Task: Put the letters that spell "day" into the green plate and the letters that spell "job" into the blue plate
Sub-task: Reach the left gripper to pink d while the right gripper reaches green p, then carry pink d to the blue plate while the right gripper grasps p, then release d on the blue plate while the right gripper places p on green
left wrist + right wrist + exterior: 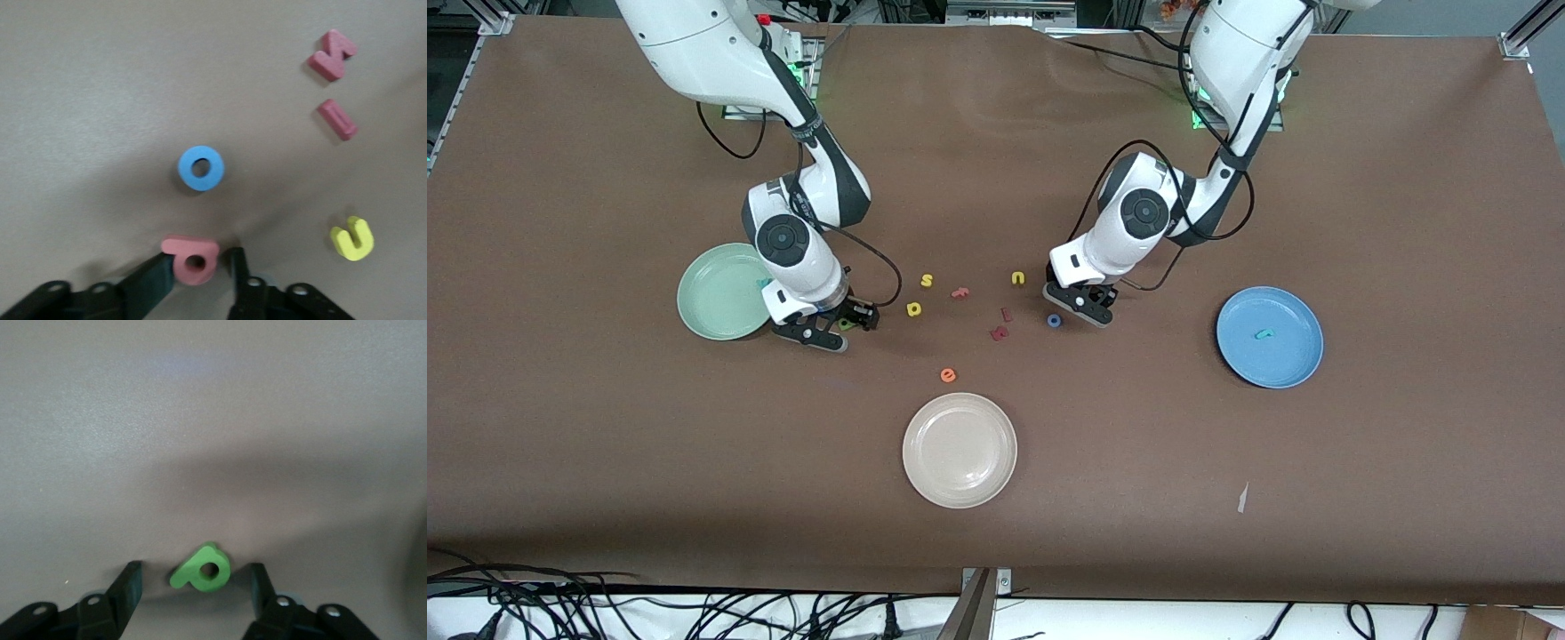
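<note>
**Both grippers down among the letters, one plate each already started**

The left gripper (199, 265) is sitting low on the table beside the blue "o" (1055, 321), and its fingers (152, 277) are closing in on both sides of the red "b" (192, 259), but it is not yet clasping that letter where it lies. In the left wrist view the "o" is lying just past the "b", apart from it.

The right gripper (198, 581) is hanging low just beside the green plate (711, 307), toward the middle of the table. Its fingers (127, 587) are standing spread, with gaps on either side of the green "a" (202, 569), which is lying flat between them, untouched.

The yellow "d" (913, 309) is resting on the table between the two grippers, near the yellow "s" (927, 281). A teal letter (763, 284) is showing at the green plate's rim, mostly hidden by the right arm. The teal "j" (1263, 334) is lying inside the blue plate (1294, 369), which is sitting toward the left arm's end of the table.

The yellow "u" (1018, 278) and the dark red letters (1000, 332) are lying around the middle. The orange "e" (948, 375) is lying nearer the front camera, close to the cream plate (925, 476).
</note>
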`<state>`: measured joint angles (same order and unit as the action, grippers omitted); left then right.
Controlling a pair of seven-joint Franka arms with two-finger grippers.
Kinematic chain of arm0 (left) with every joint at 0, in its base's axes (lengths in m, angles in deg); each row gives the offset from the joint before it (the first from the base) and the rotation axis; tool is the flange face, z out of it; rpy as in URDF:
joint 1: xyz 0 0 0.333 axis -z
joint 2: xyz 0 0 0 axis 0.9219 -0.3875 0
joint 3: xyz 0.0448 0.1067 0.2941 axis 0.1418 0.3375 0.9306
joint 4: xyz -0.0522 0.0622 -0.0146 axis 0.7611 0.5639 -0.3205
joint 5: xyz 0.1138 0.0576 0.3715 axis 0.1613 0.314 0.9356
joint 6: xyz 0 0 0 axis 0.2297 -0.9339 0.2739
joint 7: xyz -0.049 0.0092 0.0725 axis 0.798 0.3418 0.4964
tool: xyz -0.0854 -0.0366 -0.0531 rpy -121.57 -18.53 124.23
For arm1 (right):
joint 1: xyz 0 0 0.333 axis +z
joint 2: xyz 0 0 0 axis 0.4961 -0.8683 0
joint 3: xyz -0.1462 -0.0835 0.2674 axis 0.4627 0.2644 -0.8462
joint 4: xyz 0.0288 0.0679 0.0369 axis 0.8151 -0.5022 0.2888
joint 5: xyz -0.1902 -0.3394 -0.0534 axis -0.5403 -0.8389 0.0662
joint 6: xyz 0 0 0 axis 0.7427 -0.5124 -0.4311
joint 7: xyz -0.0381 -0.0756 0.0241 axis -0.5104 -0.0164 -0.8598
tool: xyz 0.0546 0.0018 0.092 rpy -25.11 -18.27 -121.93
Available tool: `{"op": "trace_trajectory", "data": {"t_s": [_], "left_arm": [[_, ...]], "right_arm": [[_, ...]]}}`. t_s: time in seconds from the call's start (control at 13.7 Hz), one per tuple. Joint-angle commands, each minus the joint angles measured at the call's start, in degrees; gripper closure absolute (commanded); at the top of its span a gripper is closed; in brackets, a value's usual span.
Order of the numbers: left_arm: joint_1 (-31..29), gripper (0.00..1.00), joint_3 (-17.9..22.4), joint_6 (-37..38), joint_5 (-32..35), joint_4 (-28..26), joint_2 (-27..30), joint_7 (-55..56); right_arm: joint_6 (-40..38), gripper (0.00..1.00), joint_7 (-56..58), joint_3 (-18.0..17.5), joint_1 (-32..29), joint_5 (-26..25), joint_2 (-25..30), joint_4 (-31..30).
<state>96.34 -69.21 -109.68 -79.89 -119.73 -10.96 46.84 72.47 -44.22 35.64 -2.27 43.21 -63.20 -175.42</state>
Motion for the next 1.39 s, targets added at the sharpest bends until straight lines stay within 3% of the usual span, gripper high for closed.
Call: {"op": "trace_trajectory", "data": {"t_s": [0.0, 0.07, 0.22, 0.73, 1.03, 1.1, 1.17, 1.25, 1.32], "left_arm": [[0.0, 0.85, 1.7, -0.2, 2.0, 0.2, -0.9, -0.1], [-0.2, 0.94, 2.0, -0.1, 2.2, 0.2, -0.7, -0.2], [-1.8, 0.99, 2.7, 0.6, 2.3, 0.2, 0.6, -1.0], [-20.4, 0.98, 2.9, 18.9, 2.4, 0.5, 11.3, -15.9], [-27.4, 0.91, 7.9, 27.8, 3.2, -0.4, 12.7, -31.4], [-27.6, 0.77, 8.8, 27.9, 3.2, -1.7, 12.7, -33.5], [-27.6, 0.38, 9.2, 27.9, 3.2, -2.0, 12.6, -33.7], [-27.6, 0.13, 9.2, 27.9, 3.2, -2.3, 12.5, -33.4], [-27.4, 0.13, 9.2, 27.9, 3.2, -1.9, 12.5, -33.3]], "right_arm": [[0.2, 0.66, 2.0, -0.4, -0.8, 0.8, -0.7, 0.8], [0.2, 0.7, 2.3, -0.4, -1.0, 0.8, -0.6, 0.9], [0.2, 0.72, 2.4, -0.4, -1.0, 0.8, -0.6, 0.9], [-0.2, 0.78, 3.5, -0.4, -1.0, 0.6, 0.1, 1.0], [-5.5, 0.79, 5.5, 0.1, -1.1, 0.7, 3.0, 1.4], [-8.4, 0.79, 7.0, 0.3, -1.1, 0.7, 4.1, 2.0], [-11.0, 0.79, 9.6, 1.7, -1.2, 0.7, 5.3, 2.1], [-13.6, 0.79, 13.5, 3.1, -1.3, 0.9, 6.8, 1.9], [-16.4, 0.79, 19.0, 4.9, -1.4, 1.0, 8.3, 1.5]]}}
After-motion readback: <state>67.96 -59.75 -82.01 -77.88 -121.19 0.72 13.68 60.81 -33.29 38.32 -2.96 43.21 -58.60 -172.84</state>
